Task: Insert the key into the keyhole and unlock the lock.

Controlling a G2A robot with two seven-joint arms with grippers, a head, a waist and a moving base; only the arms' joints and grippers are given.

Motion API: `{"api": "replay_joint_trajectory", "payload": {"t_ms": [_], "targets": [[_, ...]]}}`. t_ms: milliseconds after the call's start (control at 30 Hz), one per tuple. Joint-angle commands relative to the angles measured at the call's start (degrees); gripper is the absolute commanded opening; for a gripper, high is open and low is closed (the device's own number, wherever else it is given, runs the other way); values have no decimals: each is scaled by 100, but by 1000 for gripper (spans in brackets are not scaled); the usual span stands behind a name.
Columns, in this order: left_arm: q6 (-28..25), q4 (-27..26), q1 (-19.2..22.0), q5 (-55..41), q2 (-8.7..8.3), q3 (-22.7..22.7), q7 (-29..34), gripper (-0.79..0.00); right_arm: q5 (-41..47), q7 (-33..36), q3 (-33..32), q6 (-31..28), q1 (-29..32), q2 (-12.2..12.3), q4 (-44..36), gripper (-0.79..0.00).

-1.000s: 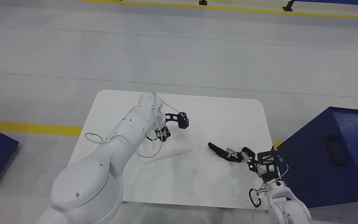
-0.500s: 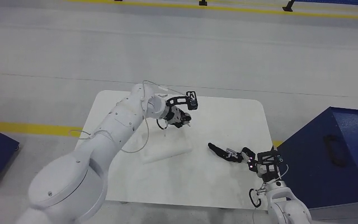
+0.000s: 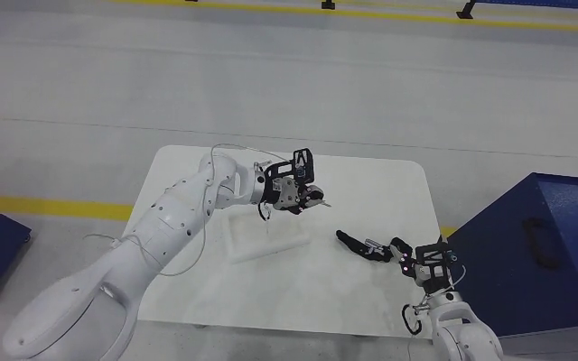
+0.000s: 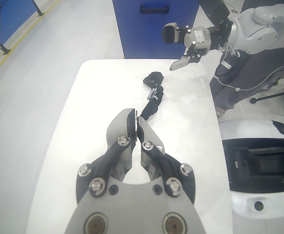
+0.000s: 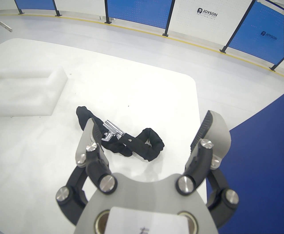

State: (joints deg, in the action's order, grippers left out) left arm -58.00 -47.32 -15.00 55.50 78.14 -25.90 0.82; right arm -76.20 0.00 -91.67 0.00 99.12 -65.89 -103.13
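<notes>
Key (image 4: 135,127), thin and slippery-looking, sits pinched in the left gripper (image 4: 136,115) above the table (image 3: 298,293). Floppy chain lock (image 5: 148,144) lies by the spread-open right gripper (image 5: 151,120); I'd steady its rigid chrome cylinder (image 5: 113,128).

A white table (image 3: 379,185) with rounded corners is standing on a pale grey floor (image 3: 289,81). A yellow line (image 3: 63,208) is running across the floor at the table's left edge, and another (image 3: 379,14) is lying far beyond it. A blue cabinet (image 3: 533,262) with a dark handle is sitting just beside the table's right edge. Blue and white partition panels (image 5: 137,8) on black posts are lining the far side.
</notes>
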Motion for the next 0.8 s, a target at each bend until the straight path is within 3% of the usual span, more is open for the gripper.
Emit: {"api": "replay_joint_trajectory", "payload": {"t_ms": [0, 300, 367, 500, 633, 767], "targets": [[0, -4, -1, 0, -1, -1, 0, -785, 0, 0, 0, 0, 0, 0, 0, 0], [35, -46, -62, -50, -2, -21, -54, -785, 0, 0, 0, 0, 0, 0, 0, 0], [78, -229, -237, -170, -57, -247, -651, -785, 281, 166, -88, -140, -19, -1, -48, 0], [4, -608, -778, 408, -291, -726, -2303, -785, 1216, 1149, -916, -1116, -315, 101, -114, 0], [78, -1030, -1345, 1369, -505, -1036, -3707, -785, 1736, 2487, -1554, -2660, -763, 275, 73, 0], [79, -1054, -1376, 1446, -518, -1050, -3786, -785, 2174, 3564, -1780, -4186, -1382, 457, 510, 0]]}}
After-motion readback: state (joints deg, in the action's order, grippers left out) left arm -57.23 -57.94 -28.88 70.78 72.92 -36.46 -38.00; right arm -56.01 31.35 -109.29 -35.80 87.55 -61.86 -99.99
